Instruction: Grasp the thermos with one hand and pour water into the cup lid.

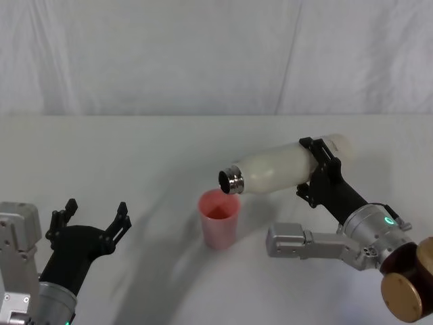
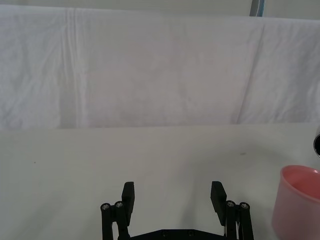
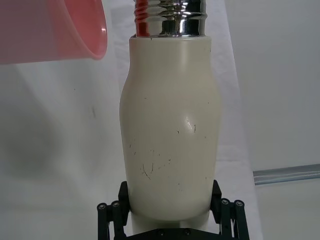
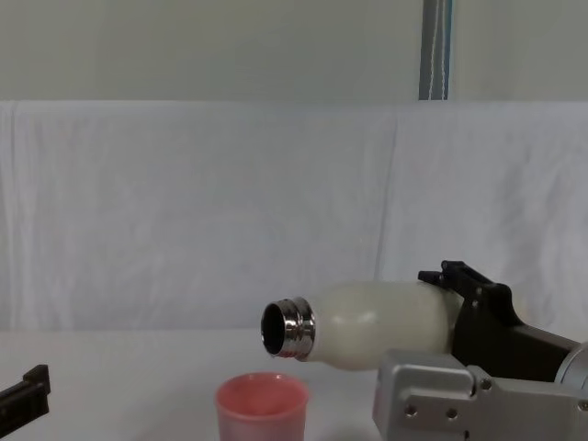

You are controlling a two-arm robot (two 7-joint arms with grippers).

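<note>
My right gripper [image 1: 316, 169] is shut on the cream-white thermos [image 1: 284, 167] and holds it tipped almost level above the table. Its shiny steel neck [image 1: 231, 181] points left, just above the rim of the pink cup lid [image 1: 219, 218], which stands upright on the white table. The chest view shows the thermos [image 4: 377, 323] with its open mouth above and a little right of the cup lid [image 4: 261, 406]. In the right wrist view the thermos [image 3: 170, 135] sits between the fingers [image 3: 111, 212], the cup lid [image 3: 55, 27] beyond. My left gripper [image 1: 95, 217] rests open at the near left.
A white cloth hangs as a backdrop [image 4: 184, 211] behind the table. The left wrist view has the cup lid [image 2: 297, 202] off to one side of the open left gripper [image 2: 172, 197].
</note>
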